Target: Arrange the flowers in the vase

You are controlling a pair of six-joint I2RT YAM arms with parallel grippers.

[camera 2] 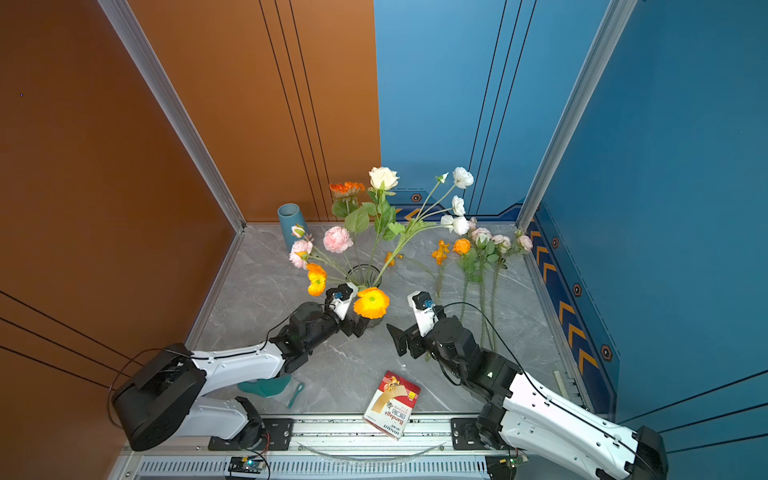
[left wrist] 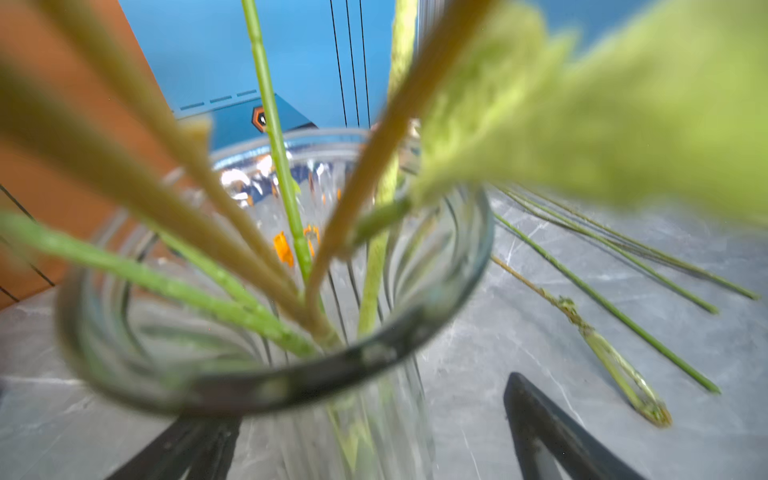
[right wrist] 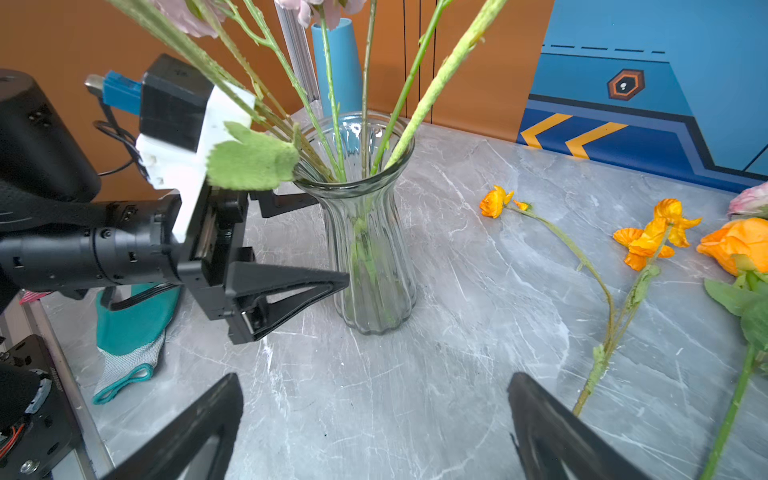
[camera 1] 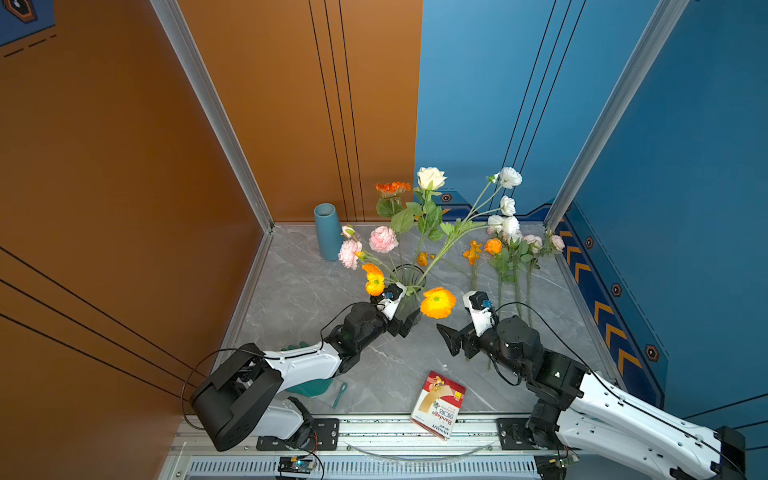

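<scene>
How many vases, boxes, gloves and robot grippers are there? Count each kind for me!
Vases: 2 (glass vase, blue vase)
Boxes: 1 (bandage box)
Gloves: 1 (teal glove)
Grippers: 2 (left gripper, right gripper)
Total: 6

- Your left arm (camera 1: 299, 361) and right arm (camera 1: 615, 407) have white shells dotted with small dark holes, joined by rounded black motor housings.
- Thin black cables (camera 1: 183, 388) loop loosely off each arm.
- The left gripper (right wrist: 332, 243) and right gripper (right wrist: 374, 378) have black, hollow triangular fingers.
- On the left wrist, a white bracket (right wrist: 187, 166) carries a black camera box (right wrist: 174, 108) with a blue plug (right wrist: 120, 89).
</scene>
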